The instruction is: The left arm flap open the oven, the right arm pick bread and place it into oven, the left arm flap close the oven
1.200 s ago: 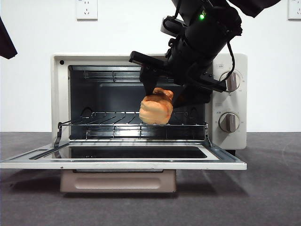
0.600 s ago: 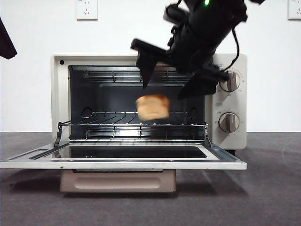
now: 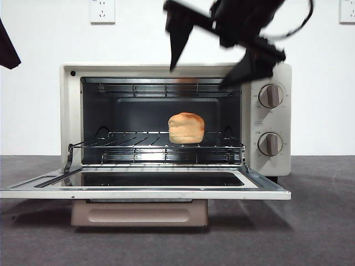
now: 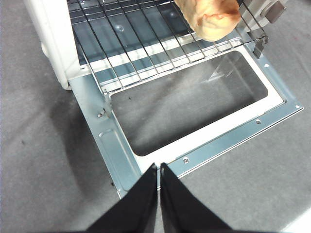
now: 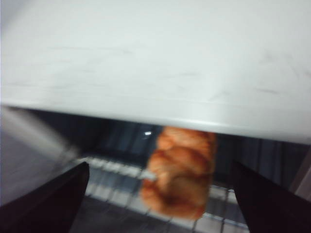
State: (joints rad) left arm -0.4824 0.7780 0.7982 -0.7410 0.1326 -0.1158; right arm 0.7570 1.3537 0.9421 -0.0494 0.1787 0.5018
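The cream-white oven [image 3: 71,111] stands with its door [image 3: 144,194] flapped down flat. The golden bread [image 3: 186,128] sits upright on the wire rack [image 3: 138,147] inside, right of centre, free of any gripper. My right gripper [image 3: 199,75] hangs open above the oven's top front edge, well above the bread [image 5: 180,170], with nothing between its jaws [image 5: 159,167]. My left gripper [image 4: 158,166] is shut and empty, hovering over the front edge of the door [image 4: 116,155]; the bread [image 4: 209,17] lies on the rack [image 4: 141,43] beyond it. The left arm [image 3: 6,50] shows only as a black tip.
Two round knobs [image 3: 270,95] [image 3: 270,144] sit on the oven's right panel. The lowered door juts toward the camera over the dark grey table [image 3: 321,221]. A wall socket [image 3: 102,10] is on the white wall behind.
The right gripper let go of the bread, which dropped onto the rack and settled. The gripper then rose up and out of the oven cavity. The left arm stayed put.
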